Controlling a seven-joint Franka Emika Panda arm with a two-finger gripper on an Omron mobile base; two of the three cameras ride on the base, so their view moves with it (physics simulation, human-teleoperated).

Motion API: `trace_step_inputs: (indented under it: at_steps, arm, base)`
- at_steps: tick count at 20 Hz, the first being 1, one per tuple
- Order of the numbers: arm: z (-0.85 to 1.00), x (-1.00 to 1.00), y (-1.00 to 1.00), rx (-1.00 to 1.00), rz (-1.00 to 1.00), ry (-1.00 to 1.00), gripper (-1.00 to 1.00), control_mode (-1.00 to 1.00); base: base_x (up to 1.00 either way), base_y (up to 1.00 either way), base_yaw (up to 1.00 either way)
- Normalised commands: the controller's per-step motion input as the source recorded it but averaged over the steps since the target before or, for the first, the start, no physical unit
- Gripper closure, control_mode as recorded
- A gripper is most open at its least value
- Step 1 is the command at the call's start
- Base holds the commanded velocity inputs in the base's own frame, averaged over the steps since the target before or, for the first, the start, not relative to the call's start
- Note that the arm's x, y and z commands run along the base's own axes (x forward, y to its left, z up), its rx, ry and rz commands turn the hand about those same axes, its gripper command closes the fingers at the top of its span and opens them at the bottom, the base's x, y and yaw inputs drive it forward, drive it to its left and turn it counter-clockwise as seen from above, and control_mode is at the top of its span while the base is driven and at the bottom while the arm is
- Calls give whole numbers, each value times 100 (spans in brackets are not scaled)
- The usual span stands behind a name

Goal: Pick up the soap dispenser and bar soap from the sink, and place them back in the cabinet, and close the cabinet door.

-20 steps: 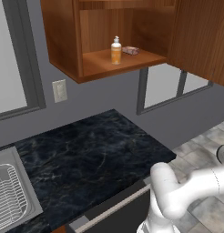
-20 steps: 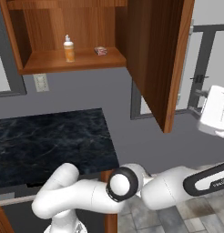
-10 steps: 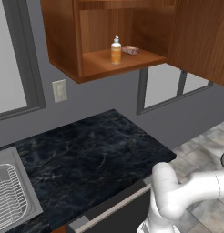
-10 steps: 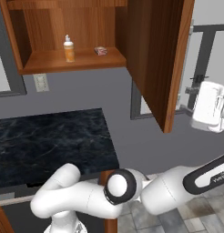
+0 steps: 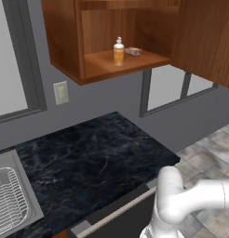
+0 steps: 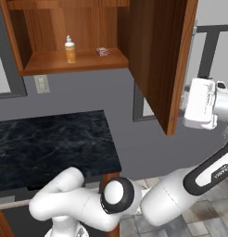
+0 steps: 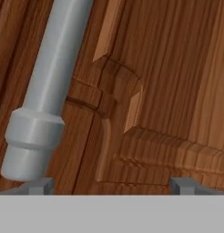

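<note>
The cabinet (image 5: 107, 65) hangs open on the wall. On its lower shelf stand the orange soap dispenser (image 5: 118, 51) (image 6: 69, 49) and, just to its right, the bar soap (image 5: 133, 51) (image 6: 102, 51). The cabinet door (image 6: 162, 55) swings out wide. My gripper (image 6: 185, 101) sits at the door's outer face near its bottom edge, open, with nothing between the fingertips. In the hand view my gripper (image 7: 111, 187) faces the door's wood panel (image 7: 177, 68), and the lower end of the silver bar handle (image 7: 45, 91) lies just above the left fingertip (image 7: 38, 184). The sink (image 5: 18, 183) is at the lower left.
A black marble counter (image 5: 97, 153) runs below the cabinet, with a wall outlet (image 5: 61, 92) above it. A grey-framed window (image 5: 167, 88) is behind the door. Tiled floor (image 5: 214, 144) lies to the right of the counter's end.
In the right base view the hand has moved left and slightly up, closer to the outer face of the open door. The soaps and the door have not moved.
</note>
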Motion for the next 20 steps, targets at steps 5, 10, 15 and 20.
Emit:
trace_step_inputs:
  at_steps: [5,10,15,20]
  arm:
    - [0,-7,47,0,0,0,-100,-100]
    - [0,-19,53,0,0,0,-100,-100]
    - [0,-26,60,0,0,0,-100,-100]
    - [0,-20,68,0,0,0,-100,-100]
  base:
    - [0,0,0]
    - [0,0,0]
    - [0,0,0]
    - [0,0,0]
